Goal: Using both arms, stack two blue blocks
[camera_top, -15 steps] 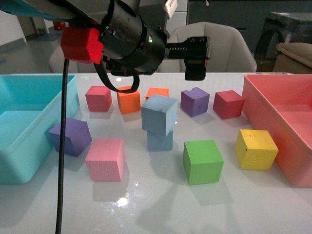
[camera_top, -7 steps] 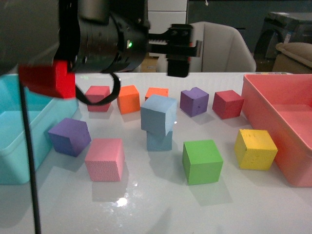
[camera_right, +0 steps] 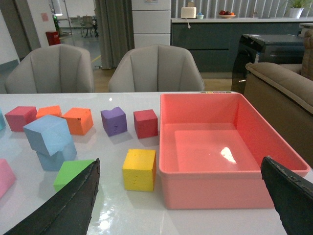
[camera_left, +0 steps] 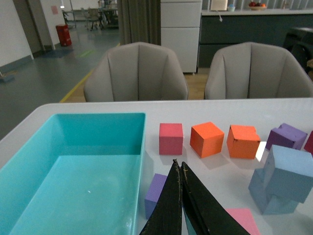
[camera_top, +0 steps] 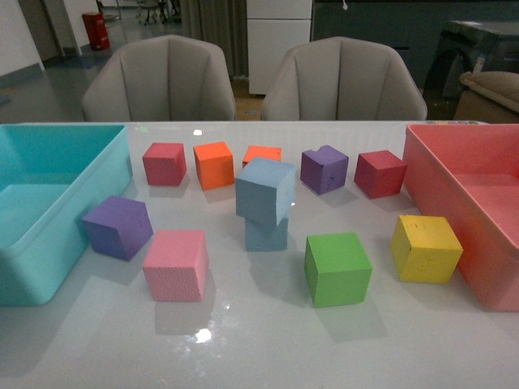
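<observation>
Nearest the robot in the front view: pink cube (camera_top: 176,264), green cube (camera_top: 337,268), yellow cube (camera_top: 426,248), all loose on the white table (camera_top: 259,340). None touching anything.

Mid-table: the two blue blocks. Upper blue block (camera_top: 265,190) sits on lower blue block (camera_top: 266,233), twisted and overhanging to the left, tilted rather than flush. Contact patch looks small, so I'd judge the stack done but marginal; a knock could tip it. Purple cube (camera_top: 118,227) sits just beside the turquoise bin (camera_top: 49,243) wall, apart from the stack.

Neither arm shows in the front view. Both are pulled well clear of the stack, likely so nothing brushes it.

Left gripper (camera_left: 180,171): the two dark fingers lie pressed together, nothing between them, hanging over the table edge of the bin, stack off to one side.

Right gripper (camera_right: 190,196): fingers spread wide, one at each lower corner of its wrist view, empty. Pink bin (camera_right: 220,147) lies between them, blue stack well off beyond the one finger.

Back row: red cube (camera_top: 165,163), orange cube (camera_top: 214,164), second orange cube (camera_top: 262,154) partly behind the stack, notched purple cube (camera_top: 324,168), dark red cube (camera_top: 379,173). Two grey chairs (camera_top: 340,81) behind the table.
</observation>
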